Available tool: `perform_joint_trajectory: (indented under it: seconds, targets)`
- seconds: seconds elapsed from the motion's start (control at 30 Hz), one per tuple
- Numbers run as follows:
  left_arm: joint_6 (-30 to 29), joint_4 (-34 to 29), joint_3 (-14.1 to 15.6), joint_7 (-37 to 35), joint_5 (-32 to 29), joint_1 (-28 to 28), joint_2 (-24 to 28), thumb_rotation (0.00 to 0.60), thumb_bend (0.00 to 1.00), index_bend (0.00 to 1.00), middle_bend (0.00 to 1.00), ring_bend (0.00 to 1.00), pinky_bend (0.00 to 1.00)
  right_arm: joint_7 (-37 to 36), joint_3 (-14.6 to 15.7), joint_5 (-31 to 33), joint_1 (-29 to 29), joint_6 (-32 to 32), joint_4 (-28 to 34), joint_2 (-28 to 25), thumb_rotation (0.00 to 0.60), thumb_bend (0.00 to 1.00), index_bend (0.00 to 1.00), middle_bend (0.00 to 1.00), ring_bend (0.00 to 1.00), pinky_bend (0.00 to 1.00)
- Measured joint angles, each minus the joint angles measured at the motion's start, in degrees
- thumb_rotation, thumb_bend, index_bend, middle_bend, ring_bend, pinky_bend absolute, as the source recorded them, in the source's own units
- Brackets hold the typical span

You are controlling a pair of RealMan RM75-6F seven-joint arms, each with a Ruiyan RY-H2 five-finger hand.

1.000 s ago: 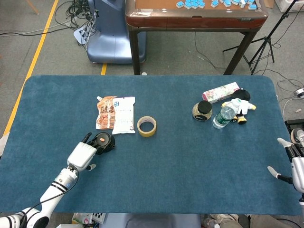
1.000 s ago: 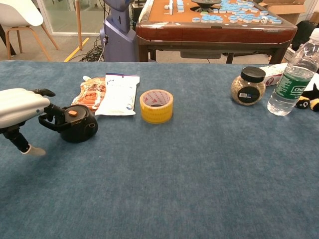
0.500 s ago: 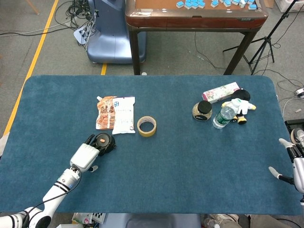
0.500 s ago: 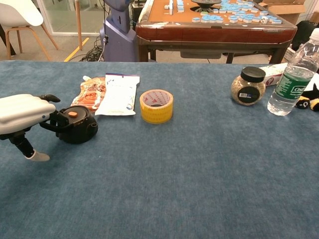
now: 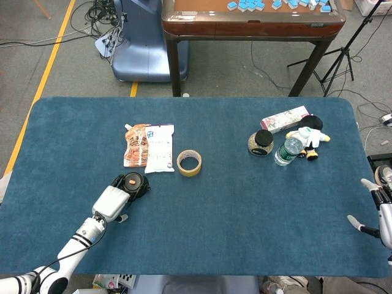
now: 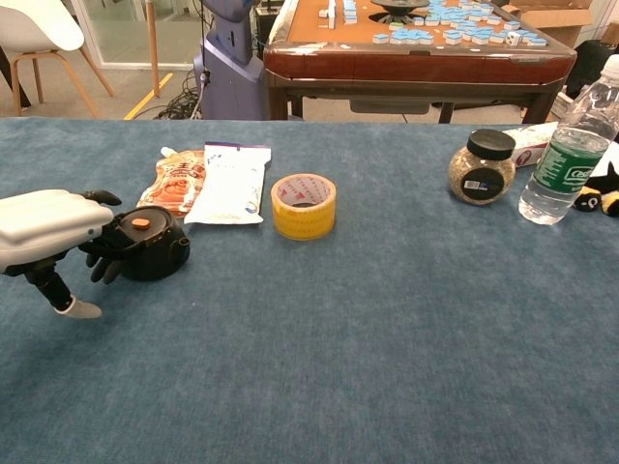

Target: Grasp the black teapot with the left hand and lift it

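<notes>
My left hand (image 6: 48, 224) sits low at the near-left of the blue table (image 5: 245, 202), its white back turned up and its dark fingers (image 6: 102, 266) curled down against the handle side of the black teapot (image 6: 150, 246); the thumb hangs beneath, its tip just above the cloth. From the chest view the fingers look wrapped on the handle, though the hand's shell hides the contact and I cannot tell for sure that the grip is closed. The teapot stands upright on the table, an orange knob on its lid, not lifted. Just behind it lie an orange snack pouch (image 6: 174, 182) and a white packet (image 6: 232, 181), side by side and overlapping at their edges. To the right of those, a roll of yellow tape (image 6: 303, 205) rests flat. Well apart, at the far right, stand a black-lidded jar (image 6: 480, 166) and a clear water bottle (image 6: 569, 155) with a green label, with a pink box (image 5: 285, 119) and a small plush toy (image 5: 311, 139) beside them. My right hand (image 5: 378, 214) shows only at the table's right edge in the head view, fingers spread apart and holding nothing.
</notes>
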State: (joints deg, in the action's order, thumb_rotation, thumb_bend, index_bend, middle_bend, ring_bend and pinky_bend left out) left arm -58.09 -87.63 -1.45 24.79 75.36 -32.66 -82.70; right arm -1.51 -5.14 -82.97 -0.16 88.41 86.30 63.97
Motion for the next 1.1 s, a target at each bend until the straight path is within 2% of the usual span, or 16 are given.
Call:
perform_joint_trajectory:
  seconds: [0.2,0.27,0.4,0.5,0.7,0.93,1.1]
  targets:
    - [0.81,-0.22,-0.71,-2.77,-0.44,-0.42,0.10,0.592,0.12,0.77,0.78,0.63,0.02,-0.01,-0.14,-0.10,0.09,0.05,-0.05,0.14,0.600,0.12,0.18,0.26,0.22,0.31]
    - [0.95,-0.33,-1.13,-4.32,-0.57,-0.54,0.20,0.527,0.11,0.80,0.81,0.66,0.02,-0.05,-0.21,-0.16,0.15,0.06,-0.04,0.12,0.600,0.12,0.18,0.26,0.22,0.31]
    - [0.68,-0.09,-2.15,-7.35,-0.67,-0.63,0.20,0.348,0.10,0.85,0.87,0.72,0.02,-0.10,-0.30,-0.11,0.28,-0.10,-0.11,0.16,0.600,0.12,0.18,0.26,0.22,0.31]
    - [0.40,0.39,-2.85,-9.46,-1.00,-0.58,0.01,0.247,0.09,0.90,0.92,0.76,0.02,-0.15,-0.35,-0.02,0.35,-0.27,-0.31,0.23,0.600,0.12,0.18,0.26,0.22,0.31]
    - [0.63,0.99,-4.08,-13.69,-2.23,-0.51,-0.21,0.144,0.06,0.97,0.99,0.82,0.02,-0.39,-0.56,0.19,0.49,-0.41,-0.69,0.36,0.600,0.12,0.18,0.26,0.22,0.31]
    - [-2.09,1.71,-5.63,-15.24,-2.47,-0.09,-1.24,0.128,0.06,1.00,1.00,0.86,0.02,-0.78,-0.68,0.32,0.65,-0.63,-1.24,0.63,0.600,0.12,0.18,0.26,0.22,0.31]
    - [-4.82,1.63,-6.62,-15.73,-2.59,0.74,-1.59,0.206,0.06,1.00,1.00,0.87,0.02,-1.21,-0.70,0.68,0.48,-0.65,-1.75,0.88,0.600,0.12,0.18,0.26,0.22,0.31]
